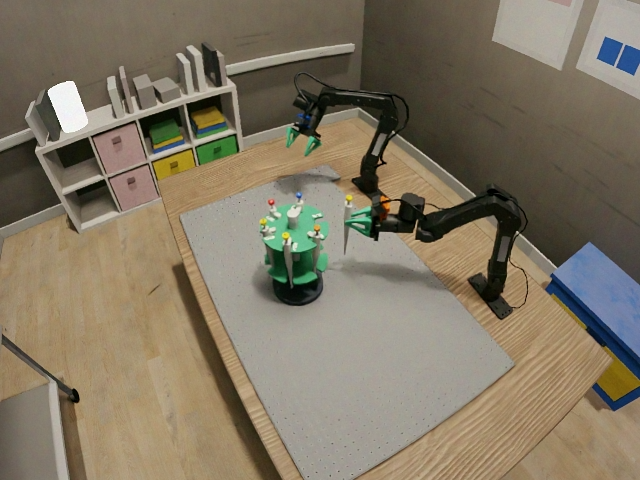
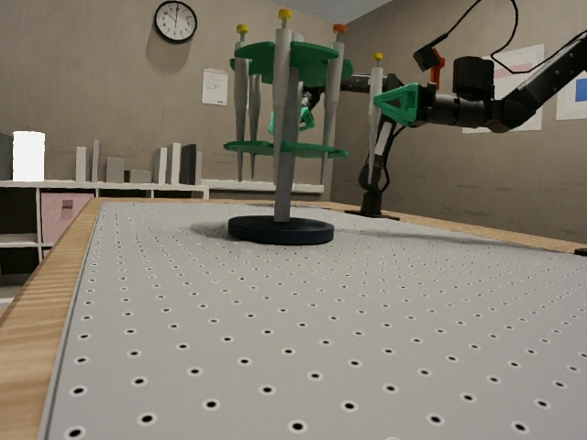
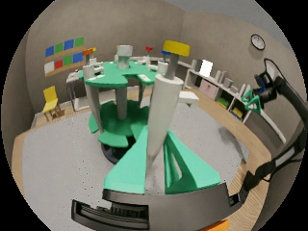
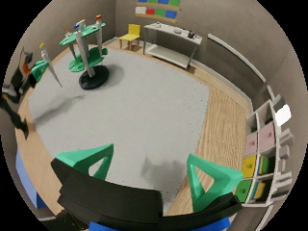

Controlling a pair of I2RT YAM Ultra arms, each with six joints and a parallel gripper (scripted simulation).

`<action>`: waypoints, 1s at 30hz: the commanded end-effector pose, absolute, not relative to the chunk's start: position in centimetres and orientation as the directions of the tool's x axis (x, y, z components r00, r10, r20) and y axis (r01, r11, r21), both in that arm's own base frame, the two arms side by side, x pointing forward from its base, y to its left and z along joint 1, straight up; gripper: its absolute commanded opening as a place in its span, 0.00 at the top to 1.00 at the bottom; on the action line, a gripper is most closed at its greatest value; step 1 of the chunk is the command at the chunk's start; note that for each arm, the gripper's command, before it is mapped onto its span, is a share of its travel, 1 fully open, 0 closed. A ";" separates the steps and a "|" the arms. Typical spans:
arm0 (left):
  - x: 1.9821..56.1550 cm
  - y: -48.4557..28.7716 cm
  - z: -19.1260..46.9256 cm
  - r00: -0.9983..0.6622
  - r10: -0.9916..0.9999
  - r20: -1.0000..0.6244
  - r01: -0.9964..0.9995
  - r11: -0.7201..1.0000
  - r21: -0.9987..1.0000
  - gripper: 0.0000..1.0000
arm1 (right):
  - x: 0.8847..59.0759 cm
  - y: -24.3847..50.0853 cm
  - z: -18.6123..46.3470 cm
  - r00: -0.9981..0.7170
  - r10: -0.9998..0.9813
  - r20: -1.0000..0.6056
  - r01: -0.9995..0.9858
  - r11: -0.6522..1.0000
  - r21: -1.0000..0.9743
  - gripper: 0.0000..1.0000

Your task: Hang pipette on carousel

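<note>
Pipette (image 1: 347, 227) (image 2: 371, 99) (image 3: 163, 108) (image 4: 49, 67) with a yellow top, too small to read, stands upright, tip down, in the air near the green carousel (image 1: 294, 227) (image 2: 303, 51) (image 3: 117, 74) (image 4: 91, 34). The left gripper (image 1: 347, 222) (image 2: 375, 100) (image 3: 155, 131) (image 4: 49, 62) pinches its smooth white body. The right gripper (image 1: 299, 145) (image 2: 290, 124) (image 3: 243, 103) (image 4: 151, 154) is wide open, holding nothing.
</note>
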State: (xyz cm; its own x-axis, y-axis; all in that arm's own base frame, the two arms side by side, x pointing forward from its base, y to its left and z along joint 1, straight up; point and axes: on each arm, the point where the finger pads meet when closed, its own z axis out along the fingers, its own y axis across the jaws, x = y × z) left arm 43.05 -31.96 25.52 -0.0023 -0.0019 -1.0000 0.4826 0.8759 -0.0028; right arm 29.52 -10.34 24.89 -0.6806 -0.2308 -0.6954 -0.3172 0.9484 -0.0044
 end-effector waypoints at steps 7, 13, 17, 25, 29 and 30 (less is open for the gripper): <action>42.8 -32.2 30.4 0.084 -0.072 -0.994 0.488 0.872 -0.022 0.88 | 29.9 -10.6 25.3 -0.663 -0.234 -0.712 -0.324 0.946 -0.009 0.00; 42.8 -32.2 30.4 0.084 -0.072 -0.994 0.488 0.872 -0.022 0.88 | 29.9 -10.6 25.3 -0.663 -0.234 -0.712 -0.324 0.946 -0.009 0.00; 42.8 -32.2 30.4 0.084 -0.072 -0.994 0.488 0.872 -0.022 0.88 | 29.9 -10.6 25.3 -0.663 -0.234 -0.712 -0.324 0.946 -0.009 0.00; 42.6 -32.3 30.7 0.084 -0.072 -0.994 0.489 0.872 -0.022 0.88 | 29.9 -10.6 25.3 -0.663 -0.234 -0.712 -0.324 0.946 -0.009 0.00; 42.6 -32.3 30.7 0.084 -0.072 -0.994 0.489 0.872 -0.022 0.88 | 29.9 -10.6 25.3 -0.663 -0.234 -0.712 -0.324 0.946 -0.009 0.00; 42.6 -32.3 30.7 0.084 -0.072 -0.994 0.489 0.872 -0.022 0.88 | 29.9 -10.6 25.3 -0.663 -0.234 -0.712 -0.324 0.946 -0.009 0.00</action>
